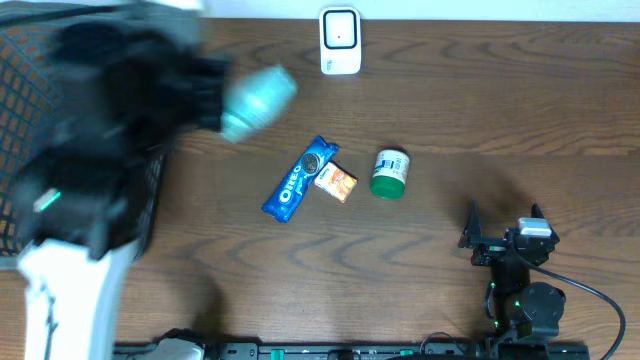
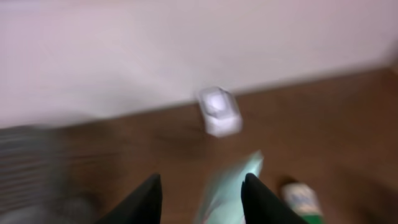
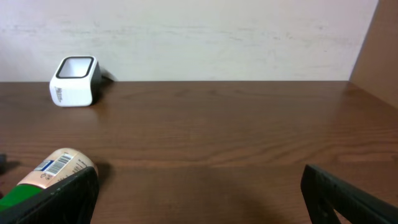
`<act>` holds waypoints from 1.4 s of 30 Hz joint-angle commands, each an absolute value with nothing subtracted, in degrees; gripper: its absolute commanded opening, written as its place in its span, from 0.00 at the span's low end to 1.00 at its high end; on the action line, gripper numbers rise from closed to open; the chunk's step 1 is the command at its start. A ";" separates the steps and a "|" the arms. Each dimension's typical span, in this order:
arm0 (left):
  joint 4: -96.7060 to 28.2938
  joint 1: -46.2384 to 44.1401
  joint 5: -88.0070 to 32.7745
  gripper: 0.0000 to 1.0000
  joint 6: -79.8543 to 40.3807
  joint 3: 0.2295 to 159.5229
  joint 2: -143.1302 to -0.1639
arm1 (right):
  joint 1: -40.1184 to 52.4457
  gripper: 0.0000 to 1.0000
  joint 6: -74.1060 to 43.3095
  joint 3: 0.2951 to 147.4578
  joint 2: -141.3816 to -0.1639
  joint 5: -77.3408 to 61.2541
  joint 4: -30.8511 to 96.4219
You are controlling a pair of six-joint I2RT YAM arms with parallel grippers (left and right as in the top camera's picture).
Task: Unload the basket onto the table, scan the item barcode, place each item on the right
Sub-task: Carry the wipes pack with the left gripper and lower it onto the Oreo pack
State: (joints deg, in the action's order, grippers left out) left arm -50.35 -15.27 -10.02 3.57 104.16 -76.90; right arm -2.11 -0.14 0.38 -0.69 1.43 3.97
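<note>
The right gripper (image 1: 503,222) sits low in the lower right of the overhead view, its jaws spread wide with nothing between them. In its wrist view the two dark fingers (image 3: 69,198) frame the bottom corners. A green bottle (image 3: 43,176) lies on its side at lower left, just above the left-hand finger, with a barcode label on its pale end.

In the middle of the wooden table (image 1: 500,130) three things lie close together. The green bottle is on the right, a small orange packet (image 1: 336,182) sits in the centre, and a blue Oreo pack (image 1: 300,178) lies at a slant on the left, touching the orange packet.

Further up and to the left, the blurred left arm reaches in over a grey mesh basket (image 1: 20,110) at the frame's left edge. A pale teal packet (image 1: 258,100) shows at the tip of the left gripper (image 2: 202,180). In the left wrist view the packet lies between the fingers, against the right-hand one, with table visible on the other side. The jaws hold it well above the table.

The white scanner (image 1: 340,41) stands farthest off, at the top centre edge by the wall, apart from the packet.
</note>
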 commanded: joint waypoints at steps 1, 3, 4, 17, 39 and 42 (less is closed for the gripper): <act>-49.50 -22.48 -11.29 0.42 1.96 102.19 -86.30 | -1.72 0.99 0.49 0.32 -0.38 1.34 4.10; -47.75 -24.80 -11.09 0.41 0.56 102.19 -91.42 | -1.72 0.99 0.49 0.32 -0.38 1.34 4.12; -46.87 -25.61 -11.09 0.40 -0.43 102.19 -94.15 | -1.72 0.99 0.49 0.32 -0.38 1.34 4.12; -45.12 -26.44 -6.39 0.29 -4.82 102.19 -104.42 | -1.72 0.99 0.49 0.32 -0.38 1.34 4.12; -47.70 -26.37 -2.76 0.36 -4.80 102.24 -102.59 | -1.72 0.99 0.49 0.32 -0.38 1.34 4.12; -47.59 -26.17 1.13 0.43 -4.80 102.24 -99.72 | -1.72 0.99 0.49 0.32 -0.38 1.34 4.12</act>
